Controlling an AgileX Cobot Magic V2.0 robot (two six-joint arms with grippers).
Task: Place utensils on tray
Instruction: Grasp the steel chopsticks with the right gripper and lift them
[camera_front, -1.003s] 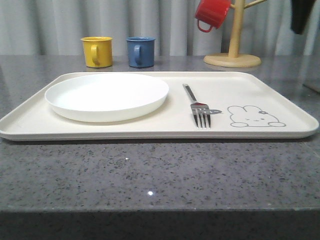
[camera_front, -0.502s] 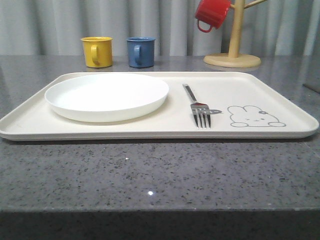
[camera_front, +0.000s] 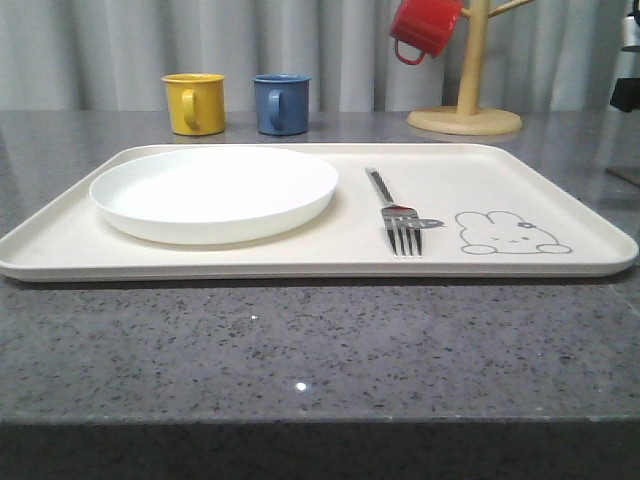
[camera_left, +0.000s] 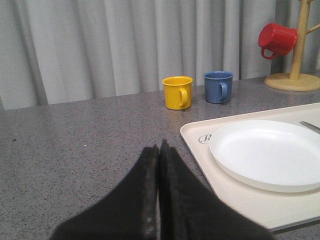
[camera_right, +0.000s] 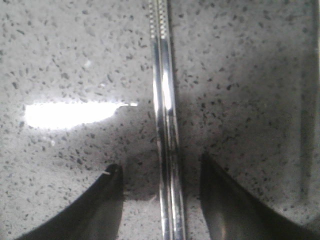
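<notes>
The cream tray with its rabbit drawing lies across the grey counter. On it a silver fork rests to the right of the plate, tines toward the camera. In the right wrist view a pair of silver chopsticks lies side by side on the bare counter. My right gripper is open just above them, one dark finger on each side, not touching. My left gripper is shut with nothing in it, hovering over the counter just off the tray's corner.
A round white plate fills the tray's left half. A yellow mug and a blue mug stand behind the tray. A wooden mug tree with a red mug stands at the back right. A bit of the right arm shows at the right edge.
The dark right arm left the upper right corner of the front view and now shows lower at the right edge. Tray, plate and fork have not moved.
</notes>
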